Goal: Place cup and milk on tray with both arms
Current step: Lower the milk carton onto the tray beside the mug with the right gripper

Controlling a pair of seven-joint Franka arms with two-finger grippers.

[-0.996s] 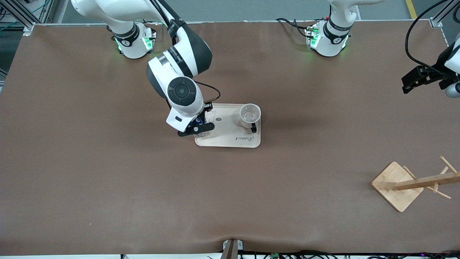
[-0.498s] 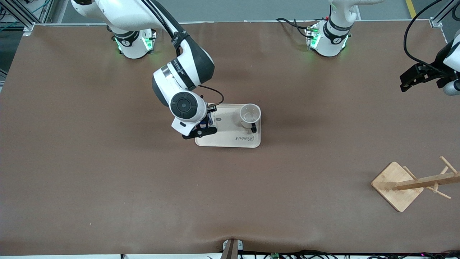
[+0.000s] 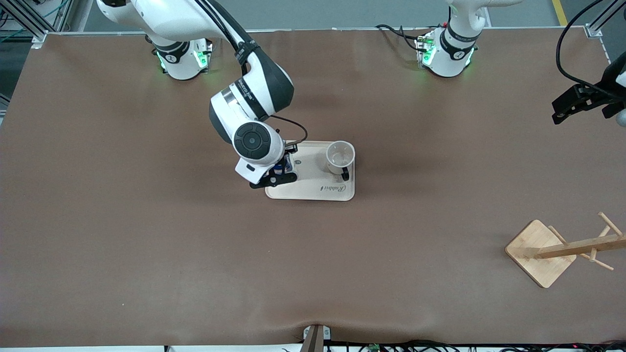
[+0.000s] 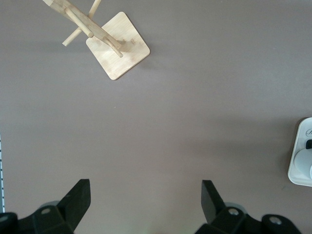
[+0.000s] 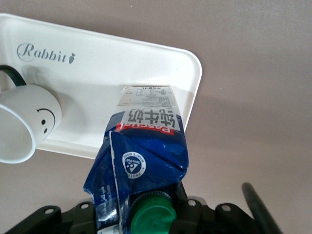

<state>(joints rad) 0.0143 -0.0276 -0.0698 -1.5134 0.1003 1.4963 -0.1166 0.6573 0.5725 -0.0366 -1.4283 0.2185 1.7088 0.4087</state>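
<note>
The cream tray lies mid-table. The white smiley cup stands upright on it, at the end toward the left arm. My right gripper is shut on the milk, gripping it by its blue top beside the green cap. The carton's white base rests on or just over the tray near its corner, at the end toward the right arm, apart from the cup. In the front view the milk is almost hidden under the right wrist. My left gripper is open and empty, up at its end of the table.
A wooden mug rack with pegs stands near the front camera at the left arm's end; it also shows in the left wrist view. Brown mat covers the table around the tray.
My right gripper has carried the milk a little toward the left arm's end, farther onto the tray. The left gripper has hardly moved at its end of the table. The cup has not moved.
</note>
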